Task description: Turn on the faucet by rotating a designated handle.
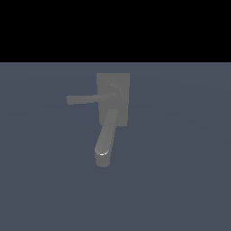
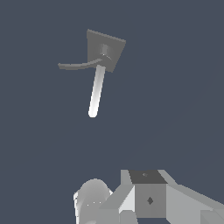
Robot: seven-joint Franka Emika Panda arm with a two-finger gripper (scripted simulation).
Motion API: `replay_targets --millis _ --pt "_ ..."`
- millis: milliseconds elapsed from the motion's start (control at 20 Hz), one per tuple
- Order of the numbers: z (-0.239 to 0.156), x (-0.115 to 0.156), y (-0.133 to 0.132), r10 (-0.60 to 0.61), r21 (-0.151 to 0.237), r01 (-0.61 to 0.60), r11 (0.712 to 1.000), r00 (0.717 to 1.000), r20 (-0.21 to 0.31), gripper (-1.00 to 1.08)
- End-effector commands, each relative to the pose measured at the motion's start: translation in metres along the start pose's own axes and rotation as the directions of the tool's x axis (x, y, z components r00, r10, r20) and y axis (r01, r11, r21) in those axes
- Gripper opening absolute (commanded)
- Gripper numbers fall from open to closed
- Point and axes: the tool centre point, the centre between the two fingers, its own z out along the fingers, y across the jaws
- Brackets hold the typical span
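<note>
Projecting from matte grey faucet (image 1: 113, 97) hub: thin handle (image 1: 85, 99); claw state unclear.

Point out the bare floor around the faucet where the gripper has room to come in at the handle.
Bare floor lies on every side of the faucet. On the exterior view's left, the patch beyond the handle tip is free, and so is the wedge between handle and spout. It is crowded only at the hub, where the two meet. The gripper's fingertips are not in view.
</note>
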Motion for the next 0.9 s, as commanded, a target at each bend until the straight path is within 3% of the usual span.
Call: replay_targets --millis 0,200,400,600,850 --pt "-0.007 0.002 0.004 0.014 -0.065 -0.016 0.998 0.999 -0.032 -1.0" --pt "-0.024 0.007 0.012 0.033 -0.198 -0.052 0.979 0.994 -0.1 -1.0" --pt "-0.048 0.013 0.017 0.037 -0.352 -0.101 0.931 0.982 -0.183 -1.0" --pt "-0.074 0.019 0.017 0.019 -0.496 -0.152 0.855 0.965 -0.263 -1.0" --pt "-0.106 0.027 0.009 -0.035 -0.653 -0.213 0.727 0.938 -0.346 -1.0"
